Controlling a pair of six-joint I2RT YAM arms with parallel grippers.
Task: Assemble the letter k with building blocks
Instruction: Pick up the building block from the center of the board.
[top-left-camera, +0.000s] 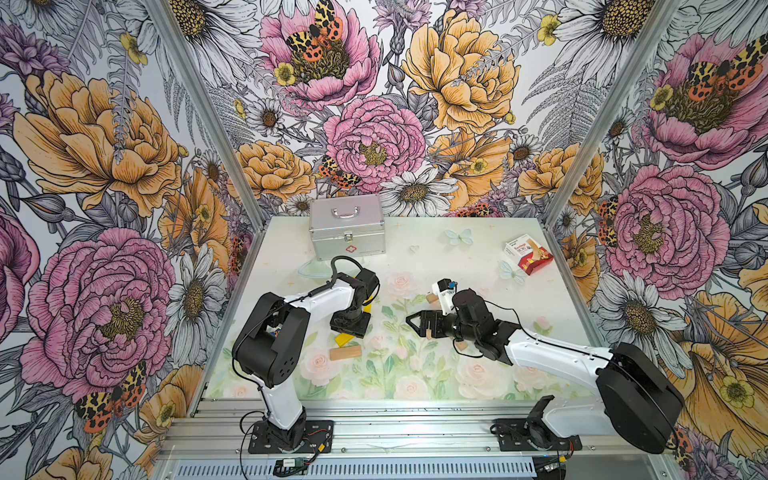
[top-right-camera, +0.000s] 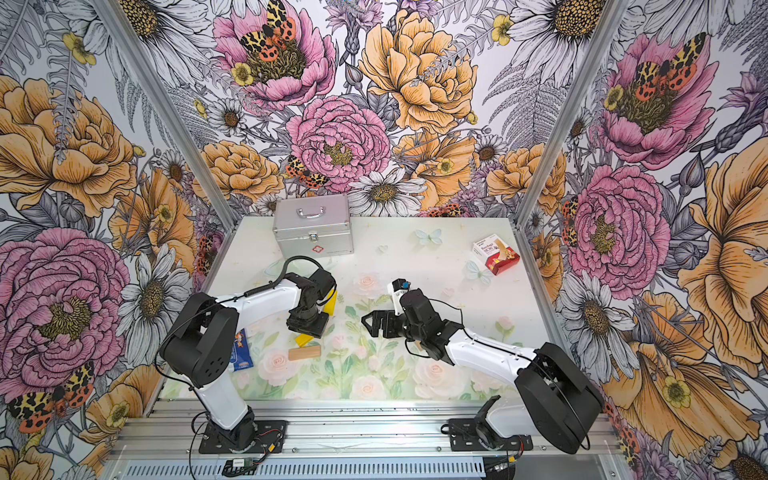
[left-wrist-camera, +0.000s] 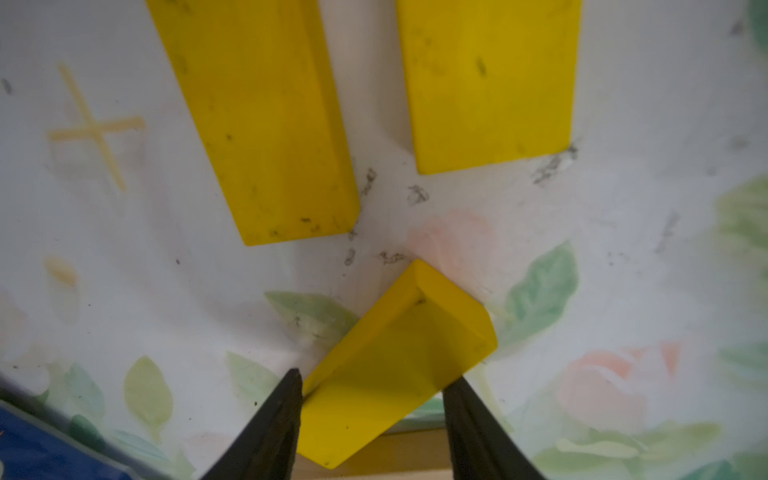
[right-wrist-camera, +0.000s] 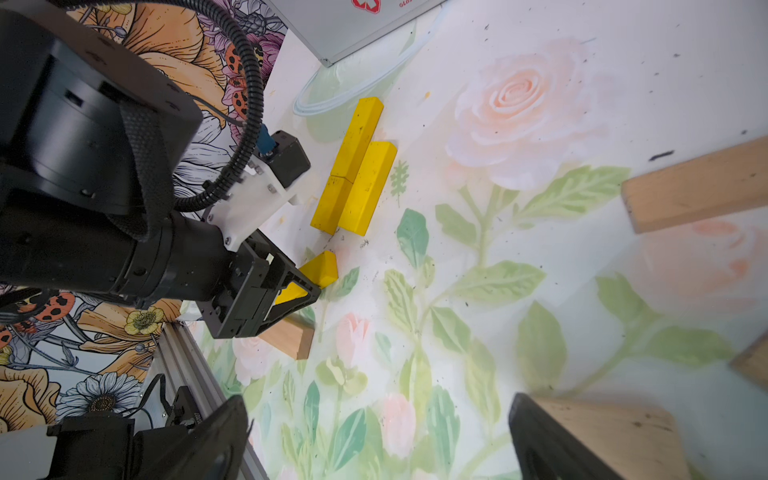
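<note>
My left gripper (top-left-camera: 351, 326) (left-wrist-camera: 374, 376) points down at the table. Both its fingers touch the sides of a yellow block (left-wrist-camera: 399, 365) (right-wrist-camera: 322, 268) that sits skewed between them, its near end over a pale wood block (top-left-camera: 345, 352) (right-wrist-camera: 291, 336). Just beyond lie three more yellow blocks (right-wrist-camera: 359, 137) (right-wrist-camera: 330, 203) (right-wrist-camera: 370, 187): two end to end and one alongside. No letter k shape shows. My right gripper (top-left-camera: 415, 323) (right-wrist-camera: 374, 409) stands wide open over bare mat, with a wood block (right-wrist-camera: 602, 436) just outside one finger. Other wood blocks (right-wrist-camera: 698, 187) (top-left-camera: 432, 298) lie near that arm.
A silver case (top-left-camera: 347, 226) stands at the back left. A red-and-white carton (top-left-camera: 528, 253) lies at the back right. A blue-white sachet (top-right-camera: 241, 349) lies under the left arm's elbow. The two grippers face each other across the table's middle.
</note>
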